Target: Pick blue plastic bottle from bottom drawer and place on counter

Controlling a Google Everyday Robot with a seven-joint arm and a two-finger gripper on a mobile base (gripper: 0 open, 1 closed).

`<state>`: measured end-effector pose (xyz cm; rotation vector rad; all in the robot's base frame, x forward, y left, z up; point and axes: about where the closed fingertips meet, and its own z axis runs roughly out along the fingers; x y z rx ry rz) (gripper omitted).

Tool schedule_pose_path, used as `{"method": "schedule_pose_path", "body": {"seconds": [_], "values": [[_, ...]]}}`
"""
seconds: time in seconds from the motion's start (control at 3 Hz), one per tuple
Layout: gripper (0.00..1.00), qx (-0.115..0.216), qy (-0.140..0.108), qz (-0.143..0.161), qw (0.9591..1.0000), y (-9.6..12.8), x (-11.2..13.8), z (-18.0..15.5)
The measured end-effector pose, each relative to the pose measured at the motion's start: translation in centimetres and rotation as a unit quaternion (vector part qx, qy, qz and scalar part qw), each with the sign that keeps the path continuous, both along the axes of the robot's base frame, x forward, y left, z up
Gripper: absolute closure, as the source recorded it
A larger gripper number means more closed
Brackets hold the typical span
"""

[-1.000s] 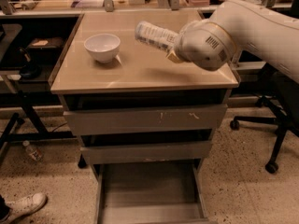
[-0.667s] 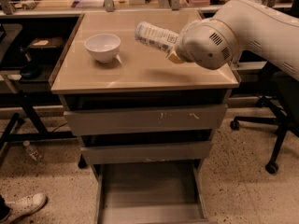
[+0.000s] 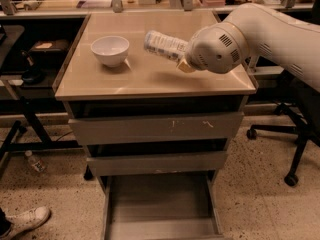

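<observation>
The blue plastic bottle (image 3: 162,44), pale with a whitish printed label, hangs tilted in the air just above the beige counter (image 3: 150,79), right of the middle. My gripper (image 3: 183,62) is shut on the bottle's right end; the bulky white wrist hides most of the fingers. The arm reaches in from the upper right. The bottom drawer (image 3: 160,204) is pulled open below, showing a bare grey floor.
A white bowl (image 3: 110,49) stands on the counter's left part. The two upper drawers are partly open. A tiny clear bottle (image 3: 34,161) and a white shoe (image 3: 25,219) lie on the floor at left. An office chair base (image 3: 292,176) stands at right. A cluttered workbench (image 3: 75,1) runs behind.
The gripper and the bottle have sunk a little toward the counter top. The bowl and the drawers have not moved.
</observation>
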<state>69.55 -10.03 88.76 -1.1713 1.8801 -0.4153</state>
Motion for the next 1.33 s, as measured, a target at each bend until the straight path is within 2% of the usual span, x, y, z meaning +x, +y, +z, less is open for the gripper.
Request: {"method": "schedule_pose_path", "body": {"seconds": [0.33, 0.67, 1.33], "values": [[1.0, -0.007, 0.031, 0.0, 0.9995, -0.4, 0.9, -2.6], [1.0, -0.014, 0.044, 0.001, 0.9989, -0.7, 1.9, -4.0], [1.0, -0.023, 0.054, -0.002, 0.9983, -1.1, 3.2, -5.6]]}}
